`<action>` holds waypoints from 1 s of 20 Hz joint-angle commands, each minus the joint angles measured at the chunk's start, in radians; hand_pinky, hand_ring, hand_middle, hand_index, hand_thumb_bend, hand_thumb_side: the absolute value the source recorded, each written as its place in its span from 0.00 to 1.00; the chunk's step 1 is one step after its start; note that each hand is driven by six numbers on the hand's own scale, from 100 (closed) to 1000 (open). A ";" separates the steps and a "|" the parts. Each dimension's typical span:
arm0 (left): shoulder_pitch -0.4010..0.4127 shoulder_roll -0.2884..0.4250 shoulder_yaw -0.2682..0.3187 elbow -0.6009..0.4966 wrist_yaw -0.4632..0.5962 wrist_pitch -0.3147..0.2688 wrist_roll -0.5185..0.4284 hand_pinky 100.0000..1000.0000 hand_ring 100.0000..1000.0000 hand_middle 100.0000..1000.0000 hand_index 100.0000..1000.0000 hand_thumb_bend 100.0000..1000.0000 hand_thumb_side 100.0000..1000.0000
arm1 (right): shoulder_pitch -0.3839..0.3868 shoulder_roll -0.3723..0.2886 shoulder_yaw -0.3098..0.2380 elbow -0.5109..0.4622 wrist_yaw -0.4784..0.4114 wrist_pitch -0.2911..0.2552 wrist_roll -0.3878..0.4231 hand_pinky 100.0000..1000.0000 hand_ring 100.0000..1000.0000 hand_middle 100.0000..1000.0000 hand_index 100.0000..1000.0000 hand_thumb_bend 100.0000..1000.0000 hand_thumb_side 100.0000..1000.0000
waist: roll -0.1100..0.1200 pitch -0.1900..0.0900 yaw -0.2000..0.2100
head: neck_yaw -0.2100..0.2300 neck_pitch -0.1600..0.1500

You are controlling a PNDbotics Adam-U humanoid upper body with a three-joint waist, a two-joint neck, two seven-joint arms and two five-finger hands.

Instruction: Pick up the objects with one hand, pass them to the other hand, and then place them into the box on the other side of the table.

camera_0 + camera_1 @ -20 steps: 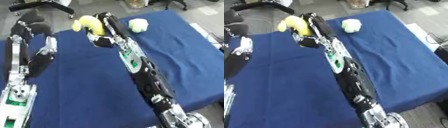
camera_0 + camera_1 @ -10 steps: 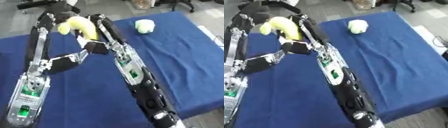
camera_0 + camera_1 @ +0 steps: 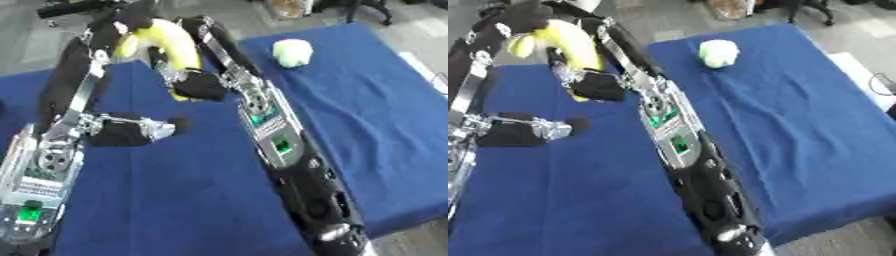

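A yellow banana (image 3: pixel 173 41) is held up above the far left part of the blue table (image 3: pixel 367 115). My right hand (image 3: pixel 199 85) is shut on its lower end, the arm reaching up from the bottom right. My left hand (image 3: pixel 522 17) has come to the banana's upper end, its black fingers curled over it. The left thumb is spread from the fingers over the table's left part. At the back right a pale green, rounded object (image 3: pixel 292 52) lies on the cloth, apart from both hands.
Grey floor lies beyond the table's far edge, with a black chair base (image 3: pixel 79 6) at the top left and a cardboard-coloured thing (image 3: pixel 289 6) at the top. A white edge (image 3: pixel 859 70) shows to the table's right. No box is in view.
My left arm has swung up from the left side and its hand has reached the banana's top end. The right hand still holds the banana. The camera has shifted too.
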 commanded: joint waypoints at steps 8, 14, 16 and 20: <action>-0.037 0.061 0.016 -0.072 -0.178 0.019 0.036 0.85 0.80 0.81 0.97 0.79 0.00 | -0.016 -0.042 -0.028 -0.051 -0.163 0.038 0.058 0.61 0.28 0.08 0.34 0.00 0.40 | 0.010 -0.014 -0.007 | -0.010 -0.003; -0.059 0.034 -0.004 -0.062 -0.278 0.035 0.130 0.84 0.80 0.81 0.96 0.77 0.00 | -0.012 -0.040 -0.021 -0.051 -0.188 0.043 0.081 0.60 0.28 0.08 0.34 0.00 0.38 | 0.011 -0.015 -0.010 | -0.014 -0.003; -0.066 0.016 -0.019 -0.045 -0.311 0.031 0.152 0.84 0.80 0.81 0.96 0.77 0.00 | -0.009 -0.038 -0.017 -0.048 -0.196 0.044 0.088 0.60 0.28 0.07 0.34 0.00 0.40 | 0.010 -0.014 -0.011 | -0.015 -0.003; -0.074 -0.018 -0.041 -0.011 -0.382 0.031 0.187 0.83 0.79 0.80 0.95 0.74 0.00 | 0.001 -0.036 -0.006 -0.042 -0.214 0.045 0.104 0.60 0.28 0.07 0.33 0.00 0.39 | 0.006 -0.012 -0.014 | -0.012 -0.003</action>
